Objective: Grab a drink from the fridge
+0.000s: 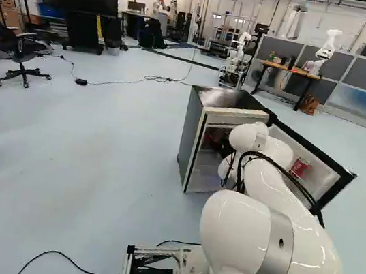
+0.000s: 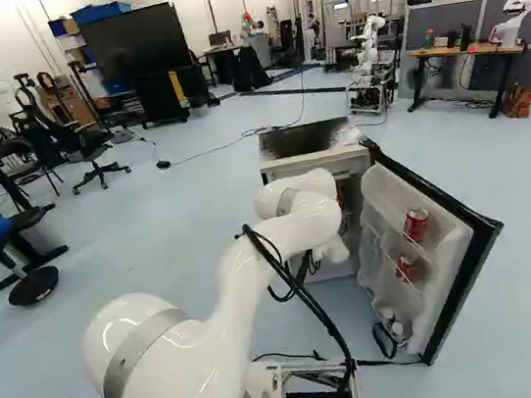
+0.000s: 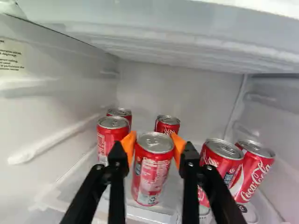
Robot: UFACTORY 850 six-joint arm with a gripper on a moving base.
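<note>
Tool (image 3: 153, 142) set snug around the front can (image 3: 152, 179), orange pads (image 3: 129, 144) touching both sides high on its body — a hold that should keep it upright on the way out. Whether its base is off the shelf (image 3: 133, 213), I can't tell. Inside the fridge (image 1: 191, 138), two cans (image 3: 222, 161) crowd close on one side, so I'd draw straight back. More cans (image 2: 416, 225) sit in the racks of the open door (image 2: 383, 192).
</note>
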